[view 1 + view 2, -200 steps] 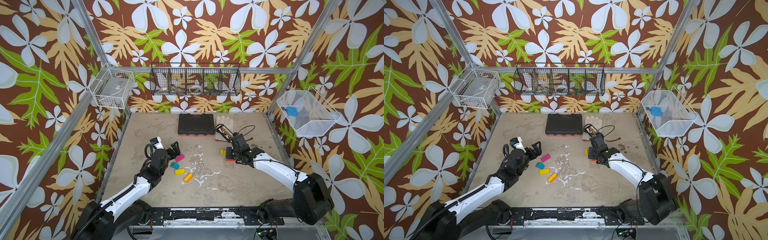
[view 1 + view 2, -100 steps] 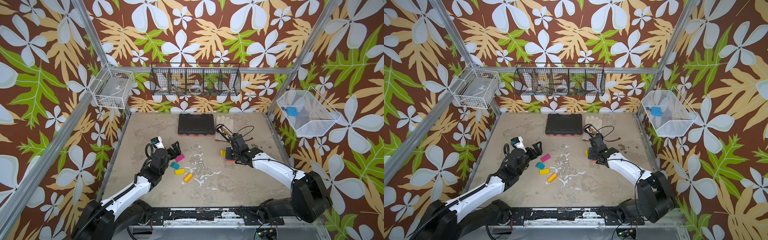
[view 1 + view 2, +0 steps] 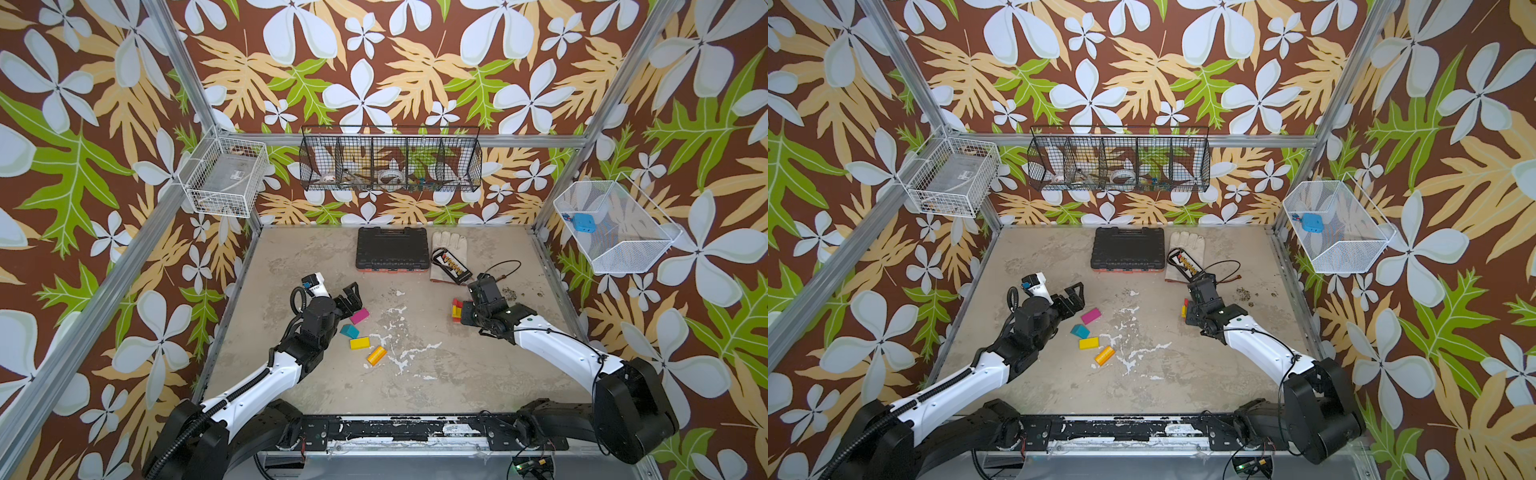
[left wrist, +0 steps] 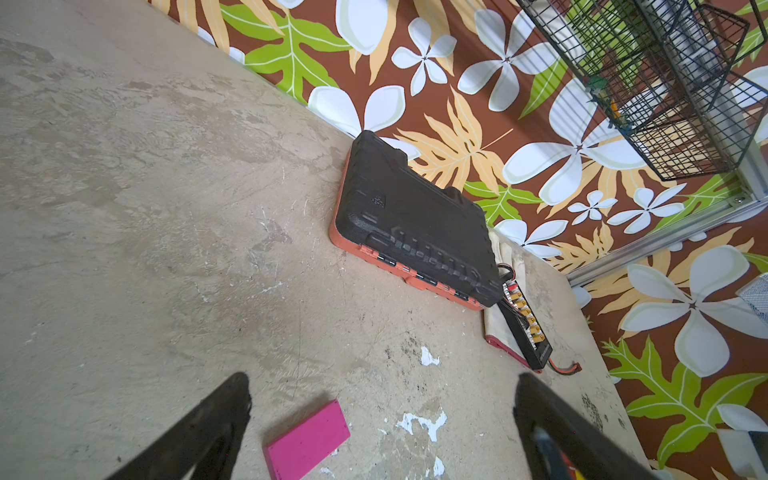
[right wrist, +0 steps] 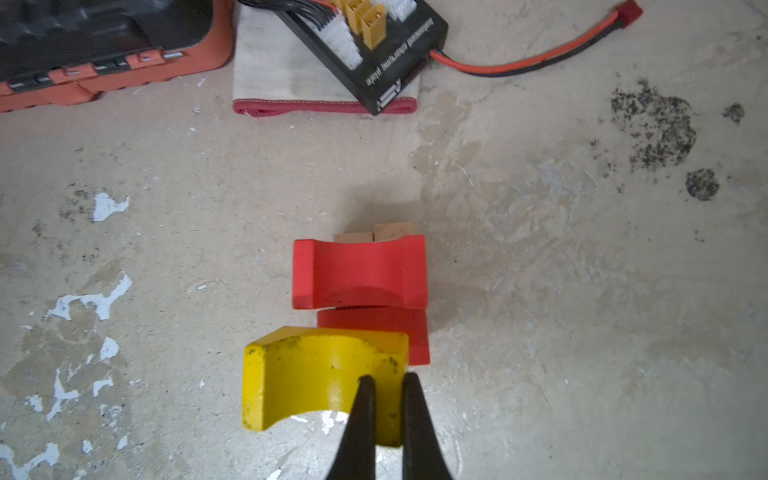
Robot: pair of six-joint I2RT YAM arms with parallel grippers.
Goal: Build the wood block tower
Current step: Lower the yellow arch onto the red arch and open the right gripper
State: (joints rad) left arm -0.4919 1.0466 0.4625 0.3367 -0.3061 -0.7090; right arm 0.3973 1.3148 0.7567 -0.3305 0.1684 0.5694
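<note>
**A:** What did the top views show?

**B:** The left gripper [image 3: 352, 300] hung spread wide and empty, just beside the magenta block [image 3: 359, 316]. The teal block [image 3: 349, 331], yellow brick [image 3: 360, 343] and orange half-cylinder [image 3: 376, 355] lay loose nearer, left of centre. The tower [image 3: 456, 309] was only a low start right of centre, with the right gripper [image 3: 467, 311] against it.

**A:** Left wrist?

**B:** The magenta block lay flat between the parted jaws, and the black tool case [image 4: 415, 216] sat at the far wall.

**A:** Right wrist?

**B:** The jaws were pressed nearly together on one leg of the yellow arch [image 5: 307, 374]. They held it above and in front of a red block [image 5: 386, 332], and the red arch [image 5: 357, 274] rested beyond it on tan planks [image 5: 374, 232].

**A:** Risks?

**B:** I judged that a sideways nudge from the held arch could knock the red arch loose.

**A:** Surface and room?

**B:** The table [image 4: 145, 208] was flat, mottled and paint-flecked, with dark grit at the far right. A glove [image 5: 282, 75] and a charger board [image 5: 374, 41] lay far back, and floral walls enclosed it all.
</note>
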